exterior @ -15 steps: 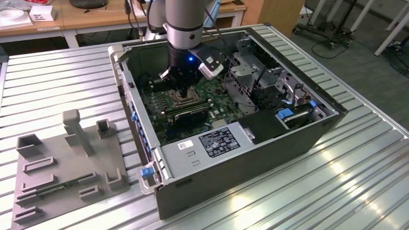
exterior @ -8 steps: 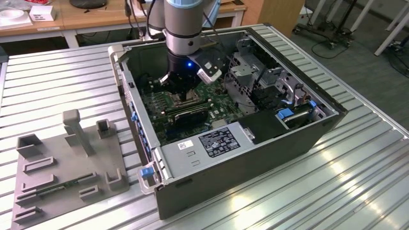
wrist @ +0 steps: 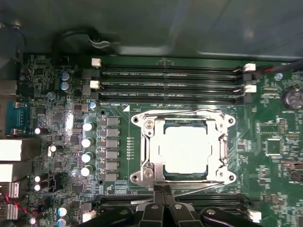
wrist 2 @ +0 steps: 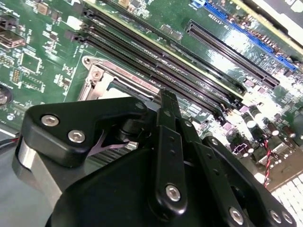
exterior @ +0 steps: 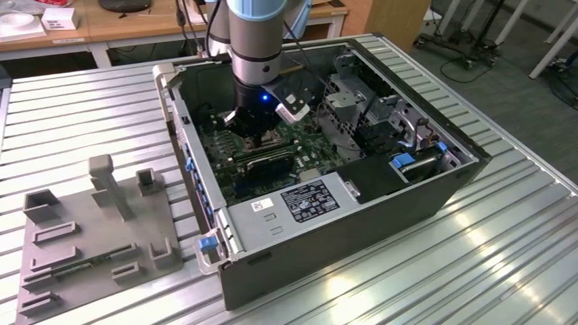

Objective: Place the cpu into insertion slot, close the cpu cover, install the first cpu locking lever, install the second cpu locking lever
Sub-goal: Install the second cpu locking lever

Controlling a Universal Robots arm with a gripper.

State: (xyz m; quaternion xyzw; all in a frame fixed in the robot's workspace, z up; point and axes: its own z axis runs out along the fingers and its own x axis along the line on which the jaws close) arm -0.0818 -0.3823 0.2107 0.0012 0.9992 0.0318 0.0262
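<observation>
The computer case (exterior: 343, 196) lies open-side up on the slatted worktop (exterior: 81, 101) so the arm can reach straight down to the motherboard (wrist: 61, 123). In the first wrist view the cpu cover (wrist: 184, 118) lies shut over the seated cpu (wrist: 185, 147) — the clenched, empty pincer (wrist: 163, 191) at its 6 o'clock edge, presumably for the levers.

No print can be made out well enough to read. In the exterior view, lower centre of the frame, a dark label (exterior: 309, 201) with pale lines of print lies on the power supply (exterior: 298, 213), a small white sticker (exterior: 262, 204) to its left; both are illegible. In the first wrist view, white markings along the memory slots (wrist: 170, 80) near the top are too fine to read.
</observation>
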